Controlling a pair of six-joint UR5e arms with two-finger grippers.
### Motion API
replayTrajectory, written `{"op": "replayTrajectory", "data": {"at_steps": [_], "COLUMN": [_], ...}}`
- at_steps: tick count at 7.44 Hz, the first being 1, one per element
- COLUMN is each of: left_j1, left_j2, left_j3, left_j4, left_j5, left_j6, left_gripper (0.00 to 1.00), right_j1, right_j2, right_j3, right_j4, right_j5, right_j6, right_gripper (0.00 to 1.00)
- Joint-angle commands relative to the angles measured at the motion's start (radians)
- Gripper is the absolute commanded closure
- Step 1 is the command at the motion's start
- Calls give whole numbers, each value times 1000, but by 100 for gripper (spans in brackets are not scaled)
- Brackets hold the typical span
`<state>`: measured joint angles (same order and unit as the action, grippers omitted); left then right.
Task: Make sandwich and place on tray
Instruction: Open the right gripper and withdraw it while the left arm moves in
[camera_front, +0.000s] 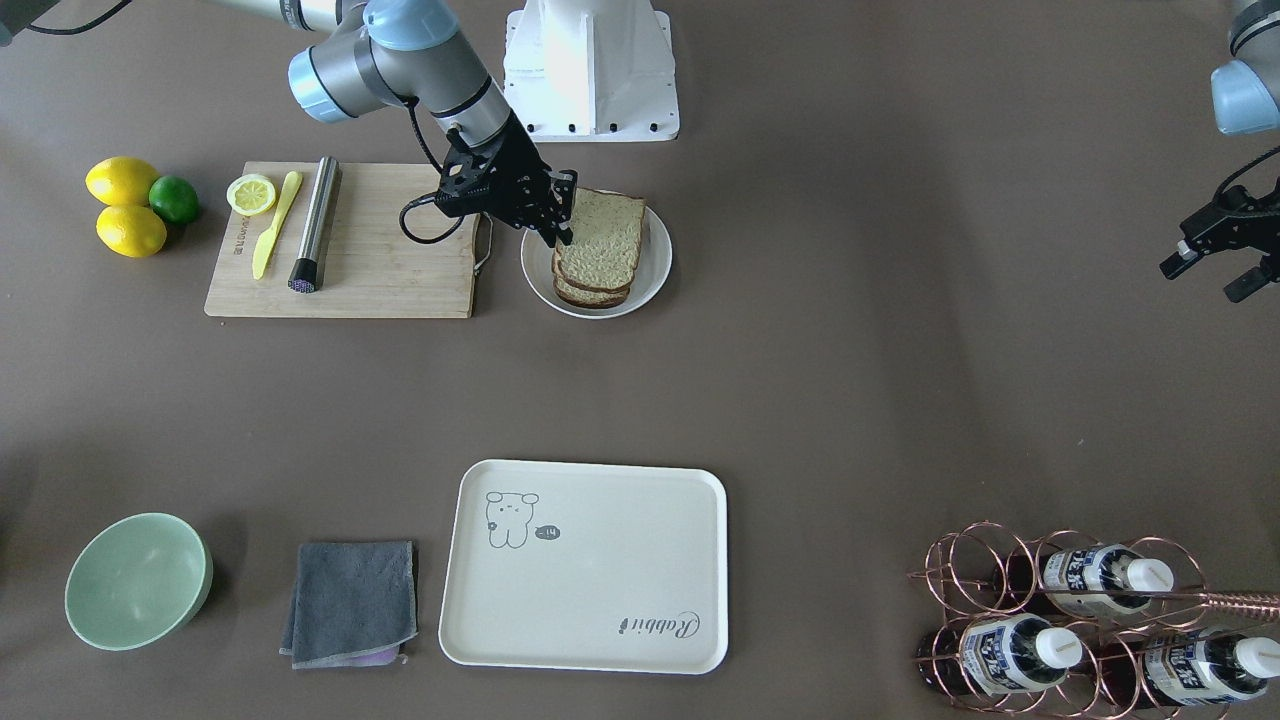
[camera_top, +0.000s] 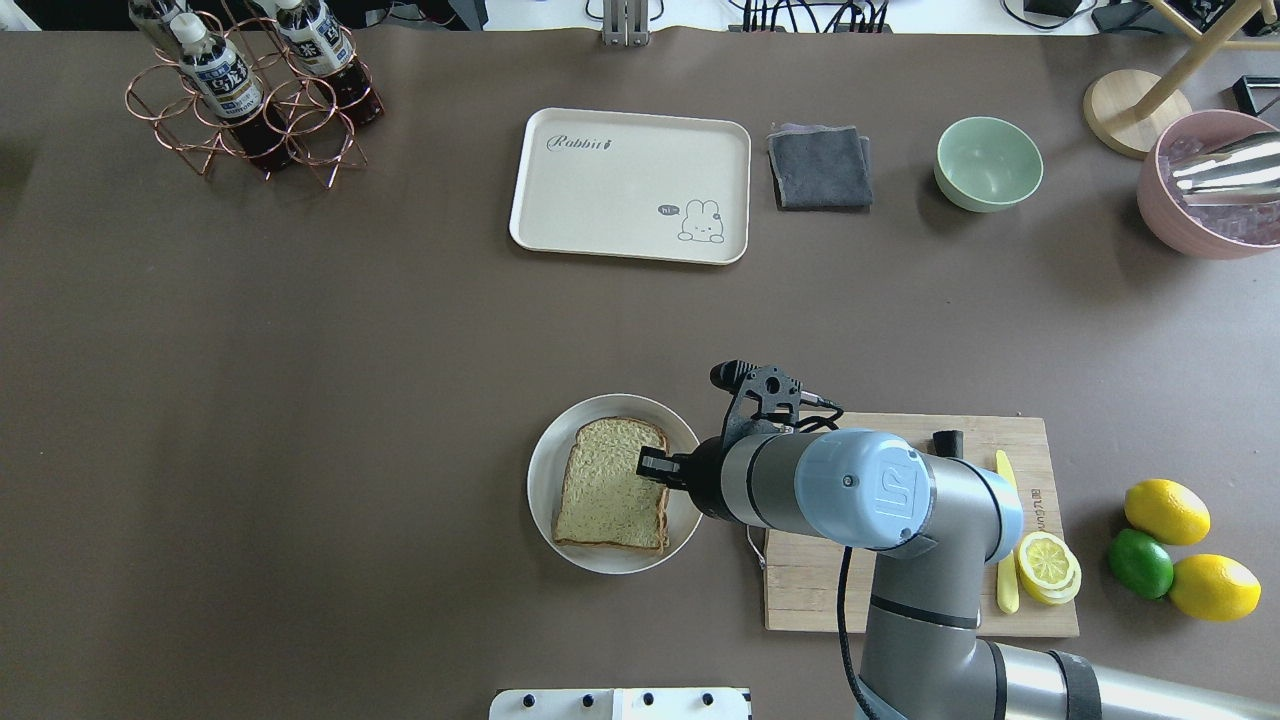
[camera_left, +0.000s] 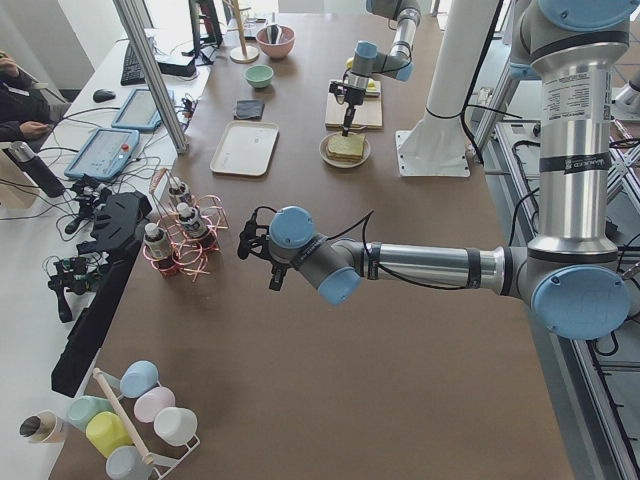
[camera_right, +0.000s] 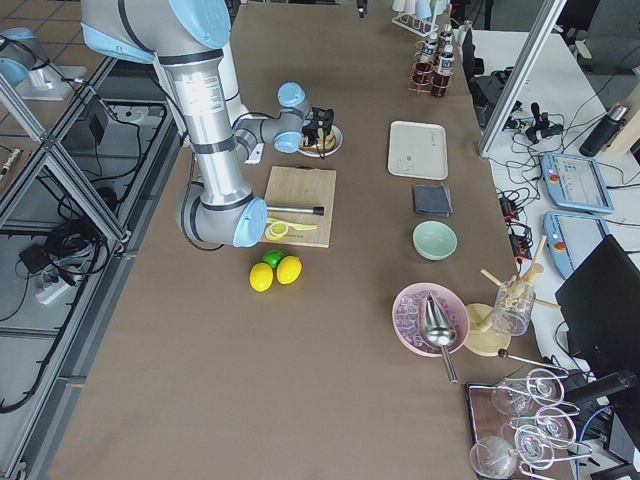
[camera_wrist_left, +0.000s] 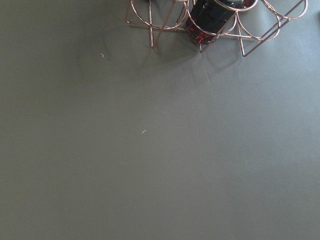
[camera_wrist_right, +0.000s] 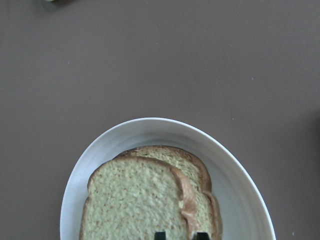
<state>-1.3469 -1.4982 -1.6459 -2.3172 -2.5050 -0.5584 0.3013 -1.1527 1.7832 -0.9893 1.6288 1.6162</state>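
Item: my right hand (camera_front: 562, 232), pinched on the crust of the top bread slice (camera_front: 600, 238), stack on plate (camera_front: 655, 270). My left hand (camera_front: 1210, 275): fingers spread, idle. Tray (camera_front: 600, 600): bare, well apart across desk. Handling: lift level and slowly, so the lower slice isn't dragged along.

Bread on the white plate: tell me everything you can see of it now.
The bread is a stack of at least two squarish tan, speckled slices with dark brown crusts, lying on the white plate beside the cutting board. The top slice sits offset from the one under it. The right gripper has its fingertips at the top slice's edge; whether it grips, I cannot tell.
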Motion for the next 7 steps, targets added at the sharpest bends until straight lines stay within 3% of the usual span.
{"op": "replayTrajectory", "data": {"at_steps": [1, 3, 4, 7], "left_j1": [0, 2, 6, 72], "left_j2": [-2, -2, -4, -29], "left_j3": [0, 0, -2, -37], "left_j4": [-1, 1, 1, 4], "left_j5": [0, 0, -2, 14], "left_j6": [-2, -2, -3, -130], "left_gripper": [1, 1, 1, 1], "right_j1": [5, 44, 112, 316], "right_j2": [2, -2, -10, -12], "right_j3": [5, 24, 40, 91], "right_j4": [-2, -5, -20, -260], "right_j5": [0, 32, 113, 316], "right_j6": [-16, -18, -18, -160], "right_gripper": [0, 0, 0, 0]}}
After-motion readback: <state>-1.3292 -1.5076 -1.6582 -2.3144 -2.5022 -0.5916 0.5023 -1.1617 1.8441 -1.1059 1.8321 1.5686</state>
